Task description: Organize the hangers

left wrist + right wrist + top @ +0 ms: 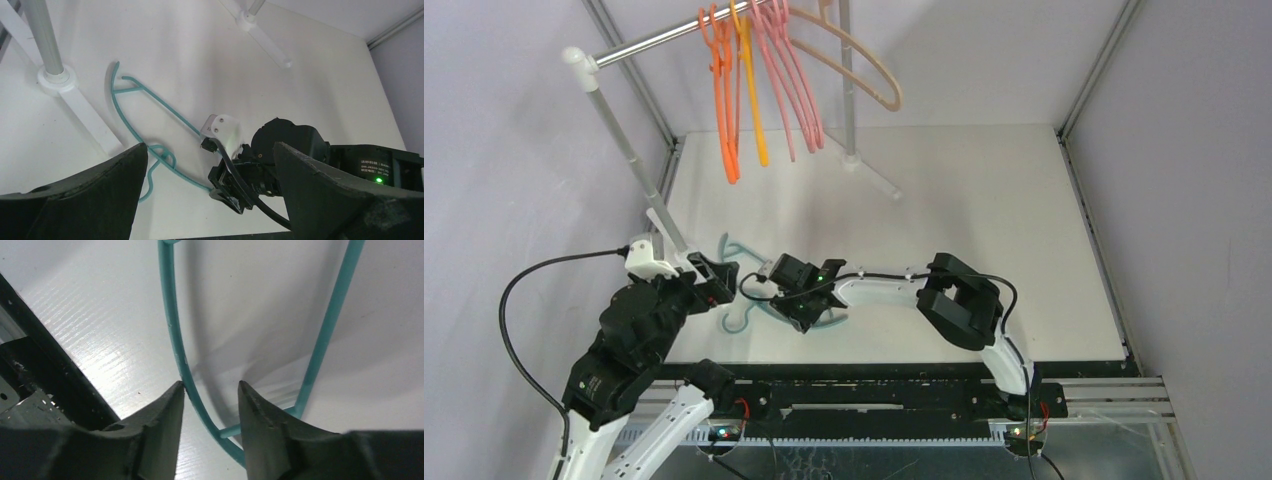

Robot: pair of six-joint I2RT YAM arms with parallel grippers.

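A teal hanger point(732, 322) lies flat on the white table at the near left, partly under my right gripper point(809, 318). In the right wrist view one thin arm of the teal hanger point(172, 330) runs between the open jaws of that gripper point(210, 390) and touches the left fingertip point(175, 395). My left gripper point(722, 280) is open and empty just left of the hanger. The left wrist view shows the teal hanger point(150, 100) and my right gripper point(240, 187) on its near arm. Orange hangers point(726, 100), pink hangers point(796, 90) and a beige hanger point(859, 62) hang on the rail.
The silver rail point(659, 40) stands on white posts. Its left post point(624, 140) leans down to a foot point(56, 80) right beside my left gripper. The far post's foot point(856, 160) is at the back of the table. Frame rails run along the table's sides.
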